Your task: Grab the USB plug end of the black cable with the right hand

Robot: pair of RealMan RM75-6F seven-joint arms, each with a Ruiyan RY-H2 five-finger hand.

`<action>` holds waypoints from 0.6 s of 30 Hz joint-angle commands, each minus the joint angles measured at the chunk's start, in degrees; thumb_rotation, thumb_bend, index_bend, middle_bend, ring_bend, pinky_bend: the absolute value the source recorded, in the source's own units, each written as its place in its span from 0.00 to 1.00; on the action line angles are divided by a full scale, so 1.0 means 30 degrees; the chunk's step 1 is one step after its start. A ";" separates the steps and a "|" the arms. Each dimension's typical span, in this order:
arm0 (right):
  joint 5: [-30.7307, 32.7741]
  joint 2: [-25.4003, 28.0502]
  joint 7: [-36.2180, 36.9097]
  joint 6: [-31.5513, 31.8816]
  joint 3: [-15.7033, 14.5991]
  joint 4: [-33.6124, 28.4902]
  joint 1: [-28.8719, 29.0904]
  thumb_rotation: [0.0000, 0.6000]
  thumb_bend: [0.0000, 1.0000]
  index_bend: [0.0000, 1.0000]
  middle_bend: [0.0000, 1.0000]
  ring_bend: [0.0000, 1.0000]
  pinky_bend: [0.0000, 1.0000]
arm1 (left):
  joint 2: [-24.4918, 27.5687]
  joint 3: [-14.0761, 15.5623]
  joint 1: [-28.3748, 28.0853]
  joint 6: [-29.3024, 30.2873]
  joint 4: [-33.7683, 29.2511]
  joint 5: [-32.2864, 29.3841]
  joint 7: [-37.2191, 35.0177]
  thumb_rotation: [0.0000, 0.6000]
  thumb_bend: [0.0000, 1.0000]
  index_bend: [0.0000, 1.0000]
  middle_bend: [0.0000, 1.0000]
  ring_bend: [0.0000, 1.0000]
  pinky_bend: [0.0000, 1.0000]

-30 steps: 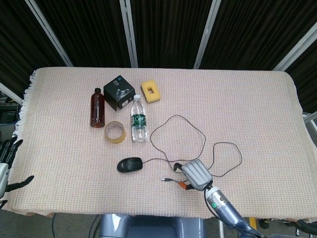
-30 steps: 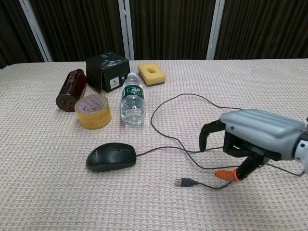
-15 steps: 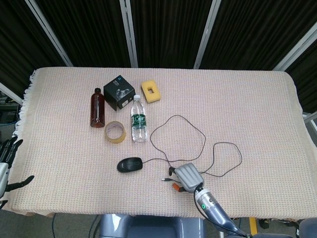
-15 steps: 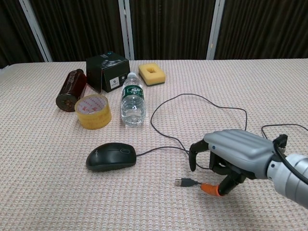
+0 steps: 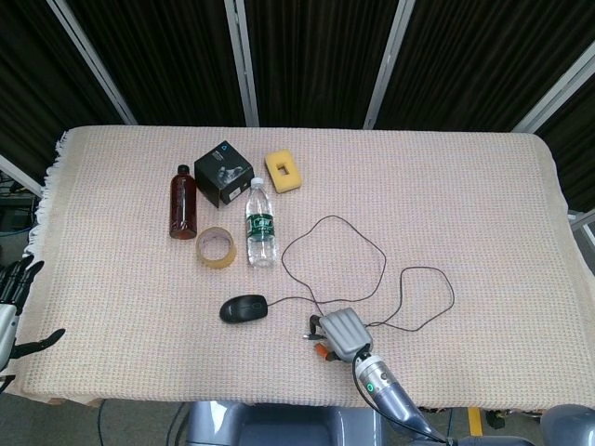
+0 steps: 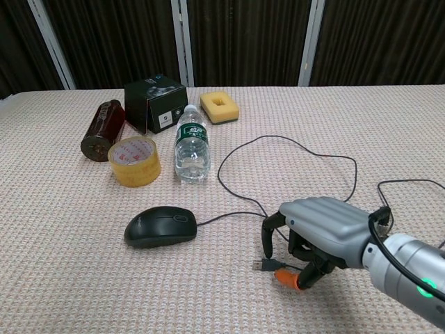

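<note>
Tabletop covered by a beige woven cloth [image 5: 465,204], seen from the head and chest cameras. Landmark: the black computer mouse [image 6: 159,226] lying near the front of the cloth. Its thin black cable [image 6: 299,149] runs from the mouse toward the right, curls away in a large loop and a second smaller loop, and comes back to a small metal USB plug end [image 6: 266,264] that lies flat on the cloth to the right of the mouse and slightly nearer the front edge.

Right hand [image 6: 316,233], grey-shelled with dark fingers, sits palm down just beside the plug, to the right of the mouse. Its fingers [image 6: 267,233] are curled downward around the plug; one dark fingertip comes down just behind the plug, and the orange-tipped thumb [image 6: 286,279] lies just beside the cable immediately behind the plug. Whether the digits actually pinch the plug cannot be told; the plug rests on the cloth. In the head view most of the plug shows just left of the same hand.

Left hand [image 5: 13,307] shows only at the left border of the head view, well to the left of the mouse and off the cloth, fingers apart and holding nothing.

Behind the mouse: a yellow roll of tape [image 6: 135,161], a clear plastic water bottle with a green label [image 6: 191,146], a brown bottle lying on its side [image 6: 101,129], a black carton [image 6: 156,104] and a yellow sponge block with a central hole [image 6: 220,107].
</note>
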 commanded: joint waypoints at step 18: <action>0.0415 -0.1199 0.0008 0.0681 -0.0056 0.0785 0.0189 1.00 0.35 0.52 1.00 1.00 0.82 | 0.0035 -0.0029 -0.0035 -0.0082 -0.0044 -0.0097 -0.0207 1.00 0.06 0.06 0.00 0.00 0.00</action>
